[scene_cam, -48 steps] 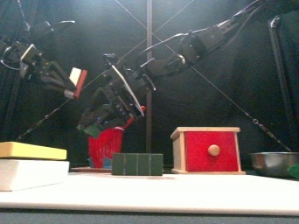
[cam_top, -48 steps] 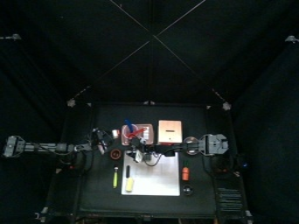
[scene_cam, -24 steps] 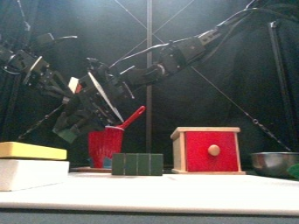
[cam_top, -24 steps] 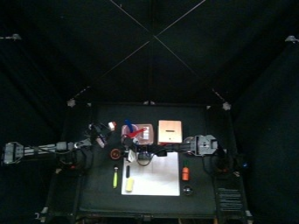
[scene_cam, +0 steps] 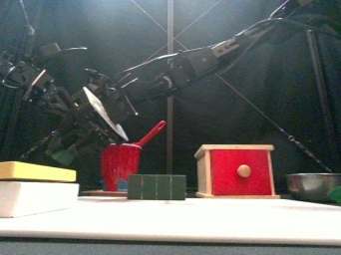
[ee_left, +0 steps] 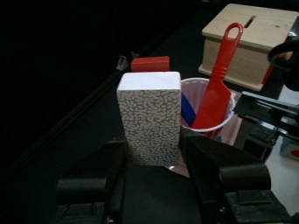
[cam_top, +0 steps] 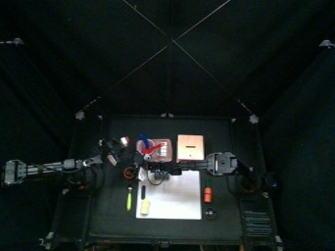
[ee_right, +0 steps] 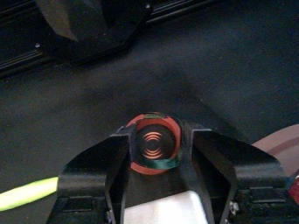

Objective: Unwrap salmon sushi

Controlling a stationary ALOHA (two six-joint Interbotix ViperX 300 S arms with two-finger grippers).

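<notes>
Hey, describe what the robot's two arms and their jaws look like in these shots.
Both arms are black, built of jointed segments with thin black cables along them, seen best in the front view. The left gripper and right gripper each end in two broad, matte black jaws with rounded, blocky shapes. No markings show.
</notes>
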